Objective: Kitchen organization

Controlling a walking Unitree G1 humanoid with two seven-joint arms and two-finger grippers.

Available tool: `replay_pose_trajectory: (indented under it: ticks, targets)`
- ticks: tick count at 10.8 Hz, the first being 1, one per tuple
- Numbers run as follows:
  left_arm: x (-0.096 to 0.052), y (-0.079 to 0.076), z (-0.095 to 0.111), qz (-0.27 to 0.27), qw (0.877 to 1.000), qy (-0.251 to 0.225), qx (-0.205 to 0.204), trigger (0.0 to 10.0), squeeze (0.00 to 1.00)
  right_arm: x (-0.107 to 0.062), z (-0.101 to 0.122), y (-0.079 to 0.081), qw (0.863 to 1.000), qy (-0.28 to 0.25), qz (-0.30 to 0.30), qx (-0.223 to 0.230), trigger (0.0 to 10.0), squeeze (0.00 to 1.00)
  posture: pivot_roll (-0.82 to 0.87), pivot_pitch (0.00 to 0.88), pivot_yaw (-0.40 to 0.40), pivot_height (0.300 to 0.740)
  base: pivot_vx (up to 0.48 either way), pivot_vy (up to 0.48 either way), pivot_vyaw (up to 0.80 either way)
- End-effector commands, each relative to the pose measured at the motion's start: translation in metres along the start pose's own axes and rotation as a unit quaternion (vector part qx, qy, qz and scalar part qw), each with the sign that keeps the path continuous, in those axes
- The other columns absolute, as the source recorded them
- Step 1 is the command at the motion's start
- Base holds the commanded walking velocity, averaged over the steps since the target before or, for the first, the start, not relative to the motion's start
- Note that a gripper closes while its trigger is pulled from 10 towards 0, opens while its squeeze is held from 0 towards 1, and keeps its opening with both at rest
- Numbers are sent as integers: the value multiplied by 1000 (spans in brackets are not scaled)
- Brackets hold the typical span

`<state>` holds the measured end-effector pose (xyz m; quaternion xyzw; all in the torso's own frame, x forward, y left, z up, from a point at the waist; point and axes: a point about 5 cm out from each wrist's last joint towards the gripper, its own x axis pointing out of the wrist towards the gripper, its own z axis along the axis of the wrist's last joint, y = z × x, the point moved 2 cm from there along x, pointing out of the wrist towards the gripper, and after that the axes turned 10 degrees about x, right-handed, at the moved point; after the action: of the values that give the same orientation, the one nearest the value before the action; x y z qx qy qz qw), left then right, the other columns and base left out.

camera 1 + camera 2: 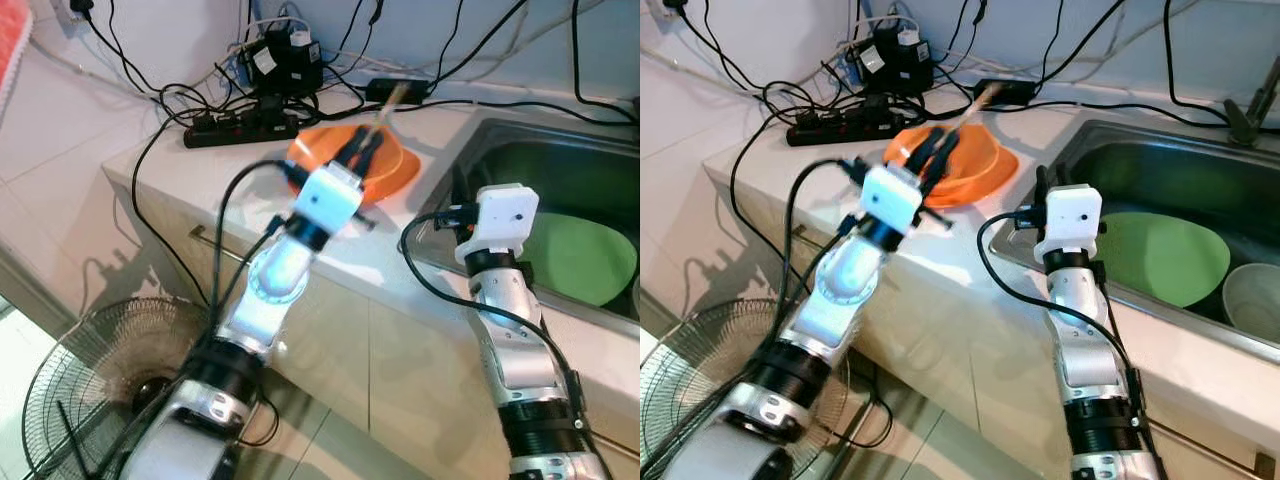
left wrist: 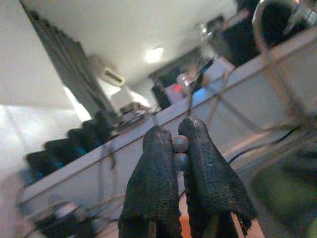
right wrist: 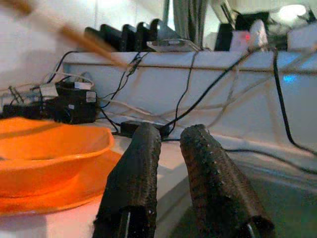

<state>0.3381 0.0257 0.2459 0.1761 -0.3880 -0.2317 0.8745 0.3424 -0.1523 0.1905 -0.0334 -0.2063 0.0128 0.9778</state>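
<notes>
Left gripper (image 2: 179,148) is seen clenched on a pair of chopsticks (image 1: 392,102), whose two round ends are pinched between its fingertips (image 2: 158,148). It is held over the orange bowl (image 1: 395,165), which sits on a matching orange plate (image 3: 59,196) on the white counter (image 1: 200,165), just beside the sink (image 1: 1160,165). Beyond the bowl, room along the wall is taken by a black power strip (image 1: 240,128) and tangled cables. Right gripper (image 3: 171,148) is held at the sink's near edge, its fingers slightly parted with nothing between them. A green plate (image 1: 1160,255) lies in the basin, and a pale bowl (image 1: 1252,298) is cut off at the frame's edge. The chopsticks are blurred, but their tips can still be made out. A floor fan (image 1: 95,375) stands below the counter's corner.
</notes>
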Motion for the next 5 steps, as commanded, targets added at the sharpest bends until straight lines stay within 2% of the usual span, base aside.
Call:
replay_pose_trajectory:
  ticks: [1, 2, 4, 5]
  targets:
    - [3, 4, 7, 0, 1000, -9, -25, 10000, 0, 3, 3, 10, 999, -12, 18, -23, 10000, 0, 46, 28, 126, 740, 0, 0, 0]
    - [6, 4, 11, -2, 999, -13, -53, 10000, 0, 2, 3, 11, 998, -16, 24, -48, 10000, 0, 46, 31, 127, 740, 0, 0, 0]
    - [8, -2, 19, -39, 991, -12, -131, 10000, 0, 0, 3, 14, 990, -31, 40, -129, 10000, 0, 48, 34, 128, 740, 0, 0, 0]
    - [8, -5, 19, -55, 986, -5, -155, 10000, 0, 1, 3, 15, 989, -34, 41, -137, 10000, 0, 48, 33, 128, 740, 0, 0, 0]
